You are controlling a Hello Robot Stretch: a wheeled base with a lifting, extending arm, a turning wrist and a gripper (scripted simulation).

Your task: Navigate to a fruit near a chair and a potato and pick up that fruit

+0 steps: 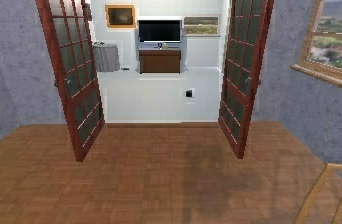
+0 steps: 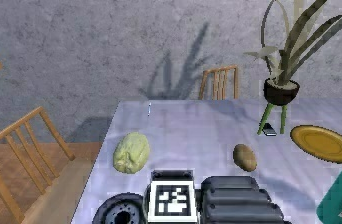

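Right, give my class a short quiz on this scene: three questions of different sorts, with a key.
1. True or false: the potato lies on the table.
2. Which stands nearest the yellow plate? A potted plant, B teapot, C lamp.
3. Fill in: in the forward view the double doors stand ____.
Key: 1 true; 2 A; 3 open.

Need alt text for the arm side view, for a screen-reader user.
A pale table holds a light green round item, a brown potato, a yellow plate and a potted plant. One wooden chair stands left of it, a second chair at its far side.
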